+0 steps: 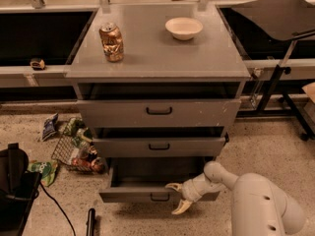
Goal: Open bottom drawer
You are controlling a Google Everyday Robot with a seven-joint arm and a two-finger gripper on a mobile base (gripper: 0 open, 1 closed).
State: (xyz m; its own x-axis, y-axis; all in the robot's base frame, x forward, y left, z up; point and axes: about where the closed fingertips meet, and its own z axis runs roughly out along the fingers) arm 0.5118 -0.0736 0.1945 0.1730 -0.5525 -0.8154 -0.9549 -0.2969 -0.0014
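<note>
The bottom drawer (133, 194) of the grey cabinet (157, 58) is pulled out, showing its plain grey inside. Its small black loop handle (160, 197) is at the centre of the front. My gripper (176, 197) is at the drawer front, just right of the handle. One pale fingertip (172, 185) is at the front's top edge and the other hangs below its bottom edge, so the fingers are spread apart. My white arm (261, 205) reaches in from the lower right.
The mid-sized drawer (159, 145) and the tallest drawer (158, 112) stand slightly out. A can (112, 42) and a white bowl (183, 28) sit on the cabinet top. A wire basket with litter (76, 149) lies left, with black gear and a cable (15, 186) at the lower left.
</note>
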